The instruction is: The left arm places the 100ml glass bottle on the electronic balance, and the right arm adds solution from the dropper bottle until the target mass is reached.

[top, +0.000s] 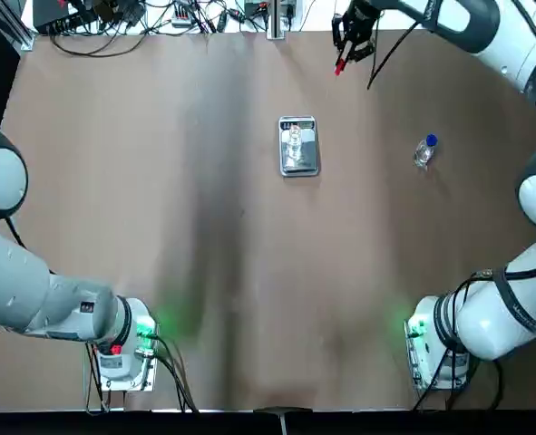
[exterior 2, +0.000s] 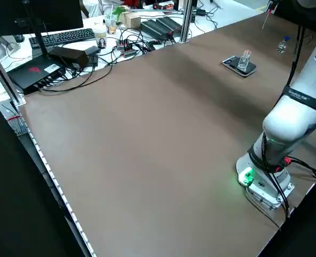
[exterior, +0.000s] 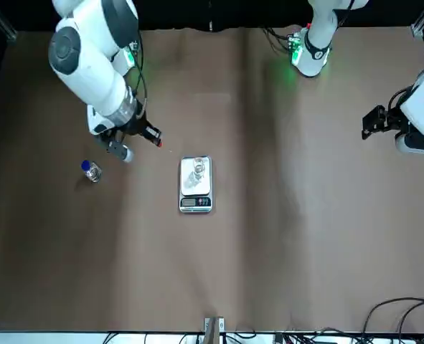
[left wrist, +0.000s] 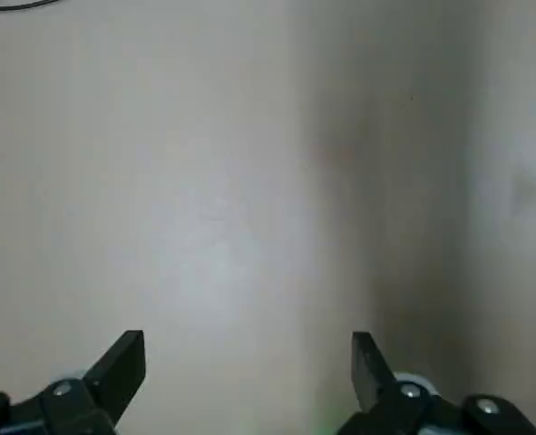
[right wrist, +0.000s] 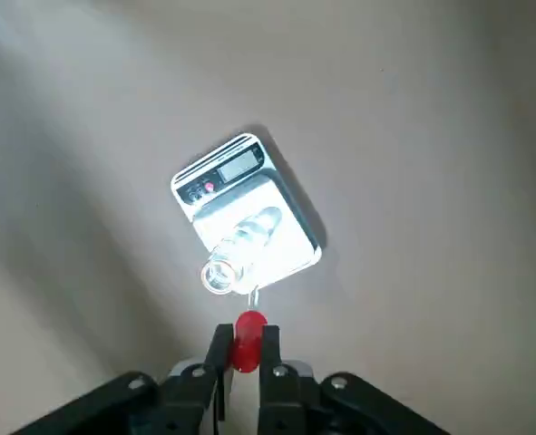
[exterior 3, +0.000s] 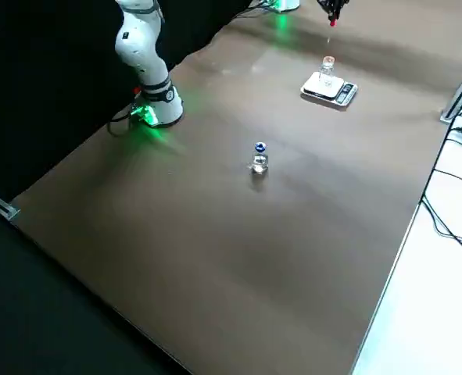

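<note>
The right hand is clamped on the dropper's smooth red rubber bulb. Beyond its tips, the clear glass bottle stands on the shiny metal balance. The left hand, fingers apart, is over the brown worktop, well away from the balance.

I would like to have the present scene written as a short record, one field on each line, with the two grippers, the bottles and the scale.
scale: electronic balance, on the table
on the scale: 100ml glass bottle, upright on the metal plate
right gripper: right gripper, shut on the red rubber bulb, raised near the balance
left gripper: left gripper, open, off to the left of the balance
other bottle: clear bottle with blue top, standing on the table to the balance's right
display reading: too small to read
</note>
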